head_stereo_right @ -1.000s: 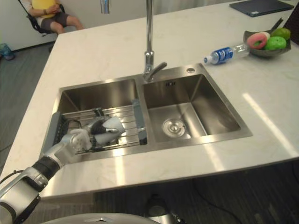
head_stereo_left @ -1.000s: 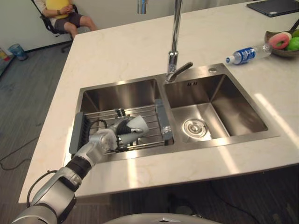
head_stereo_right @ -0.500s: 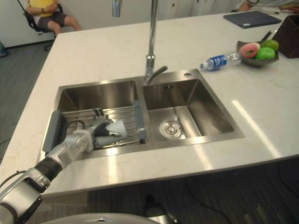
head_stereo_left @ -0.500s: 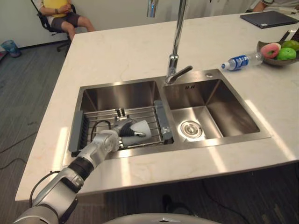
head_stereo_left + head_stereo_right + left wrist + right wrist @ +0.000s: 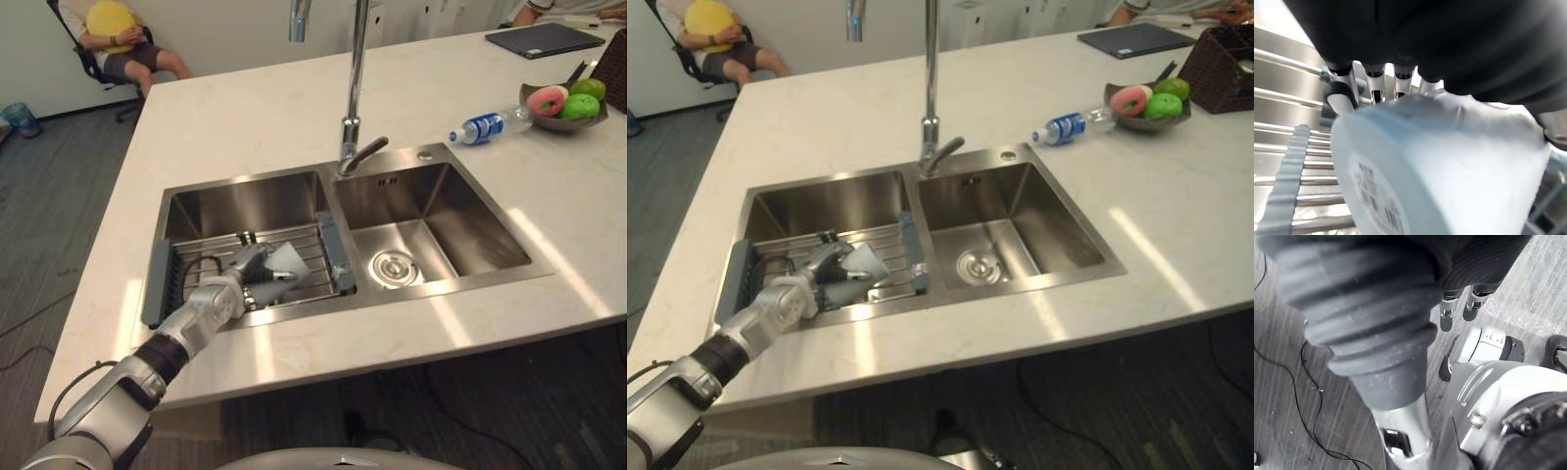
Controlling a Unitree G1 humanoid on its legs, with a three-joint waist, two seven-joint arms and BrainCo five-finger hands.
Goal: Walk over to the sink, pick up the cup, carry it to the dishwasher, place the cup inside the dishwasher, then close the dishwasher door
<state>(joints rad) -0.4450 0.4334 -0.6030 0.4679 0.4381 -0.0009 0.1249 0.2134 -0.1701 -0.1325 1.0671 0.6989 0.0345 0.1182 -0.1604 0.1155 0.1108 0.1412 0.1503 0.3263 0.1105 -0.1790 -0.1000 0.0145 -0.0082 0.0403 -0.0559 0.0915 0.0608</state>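
A Unitree G1 humanoid at a pale, marble-patterned stone table (image 5: pixel 245 108) closes its left hand (image 5: pixel 238 281) on a single pale blue-white tapered cup (image 5: pixel 288 262), thumb and silver dark-tipped fingers (image 5: pixel 1374 83) curled round its smooth wall. The cup lies on its side over the left of two basins, and the left wrist view shows its flat round base, which bears a printed label. Whether it touches the rack below cannot be told.

One rectangular brushed stainless-steel sink (image 5: pixel 441 294) is set into the table, divided into a left basin (image 5: pixel 245 201) and a right basin (image 5: pixel 441 196). One wire rack of thin parallel metal bars (image 5: pixel 306 240), capped by two grey plastic end pieces, spans the left basin. One round metal drain strainer (image 5: pixel 395 264) sits in the floor of the right basin. One tall chrome tap (image 5: pixel 353 78) with a single lever (image 5: pixel 367 154) rises behind the divide.

At the table's far right lie one clear plastic bottle with a blue label (image 5: pixel 485 127), on its side, and just beside it one dark bowl (image 5: pixel 554 121) holding one pink ring (image 5: pixel 546 100) and two green round pieces. One dark woven basket (image 5: pixel 1225 69) stands near the bowl, and one dark flat rectangular case (image 5: pixel 544 39) lies farther back.

The right hand (image 5: pixel 1448 313) hangs above grey striped flooring in the right wrist view; it is open.

Beyond the table, one person (image 5: pixel 127 54) sits in an office chair holding a yellow cushion (image 5: pixel 108 22)
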